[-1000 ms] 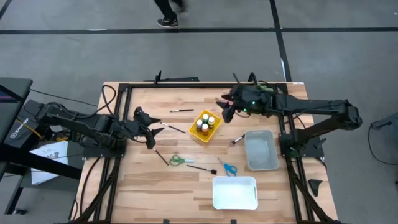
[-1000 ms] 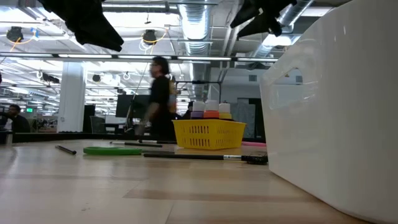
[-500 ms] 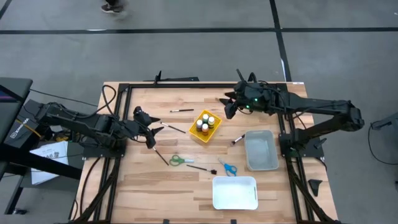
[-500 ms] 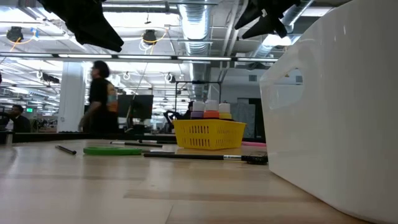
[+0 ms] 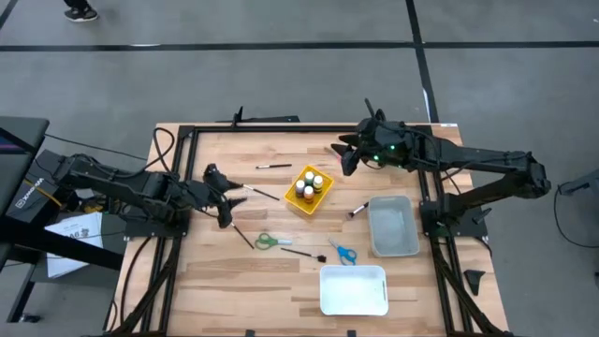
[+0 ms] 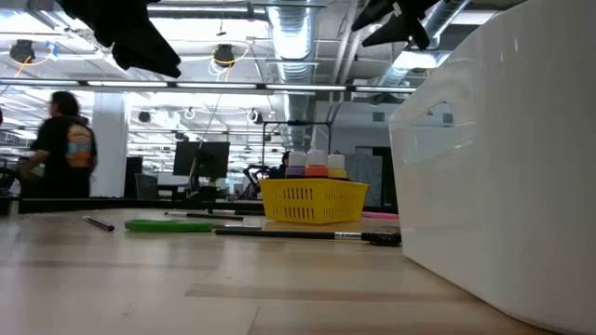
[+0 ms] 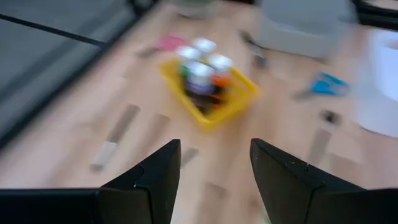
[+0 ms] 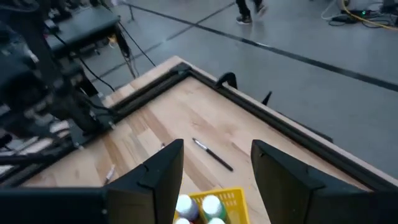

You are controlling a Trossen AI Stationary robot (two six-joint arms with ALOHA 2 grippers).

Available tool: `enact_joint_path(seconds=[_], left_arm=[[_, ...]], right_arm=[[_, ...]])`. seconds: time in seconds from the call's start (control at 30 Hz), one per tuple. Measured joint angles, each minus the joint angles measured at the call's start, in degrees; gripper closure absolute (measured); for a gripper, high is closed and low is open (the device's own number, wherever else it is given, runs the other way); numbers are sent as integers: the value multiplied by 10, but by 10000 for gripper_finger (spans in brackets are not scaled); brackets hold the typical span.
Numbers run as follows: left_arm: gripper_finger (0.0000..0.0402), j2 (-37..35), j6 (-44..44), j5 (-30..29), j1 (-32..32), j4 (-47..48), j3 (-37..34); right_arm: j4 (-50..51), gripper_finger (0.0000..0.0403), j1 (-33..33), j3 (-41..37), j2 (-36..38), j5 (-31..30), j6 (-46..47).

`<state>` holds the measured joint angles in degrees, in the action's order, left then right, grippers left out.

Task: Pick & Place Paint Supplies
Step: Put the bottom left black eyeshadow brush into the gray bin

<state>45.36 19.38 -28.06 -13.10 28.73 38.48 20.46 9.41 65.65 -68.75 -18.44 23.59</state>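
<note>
Paint bottles (image 5: 309, 185) sit in the yellow basket (image 5: 298, 200) mid-table; from above, my left gripper (image 5: 227, 201) hovers near a brush (image 5: 261, 193), my right gripper (image 5: 346, 159) beyond the basket's far side. Since a second ago the right one has drifted slightly; the left barely moved. Low view: basket (image 6: 312, 201) with bottles, a brush (image 6: 298, 234) lying before it. Both wrist views show fingers (image 7: 155, 180) (image 8: 155, 177) spread open, empty. I'd centre over one brush handle before descending.
</note>
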Motion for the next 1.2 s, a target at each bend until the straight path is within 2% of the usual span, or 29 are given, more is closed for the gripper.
enact_joint_path(seconds=[0.17,0.3,0.43,0.57,0.73,0.93,1.03,1.2], left_arm=[[215,0,28,155,-1,0,0],[215,0,78,206,-1,-1,0],[215,0,70,249,-8,0,0],[215,0,66,254,-30,24,0],[215,0,63,263,-51,104,0],[215,1,-37,265,-61,124,0],[215,2,-76,240,-61,129,0],[215,15,-72,176,-60,138,0]], right_arm=[[-1,220,-3,0,4,36,0],[-4,220,-4,0,6,84,2],[-4,220,-4,0,6,150,18],[-3,220,-4,0,6,206,17],[-4,220,-4,0,6,262,15],[-4,220,-3,0,6,276,5],[-6,220,-3,0,6,276,4],[-35,220,-3,0,6,280,4]])
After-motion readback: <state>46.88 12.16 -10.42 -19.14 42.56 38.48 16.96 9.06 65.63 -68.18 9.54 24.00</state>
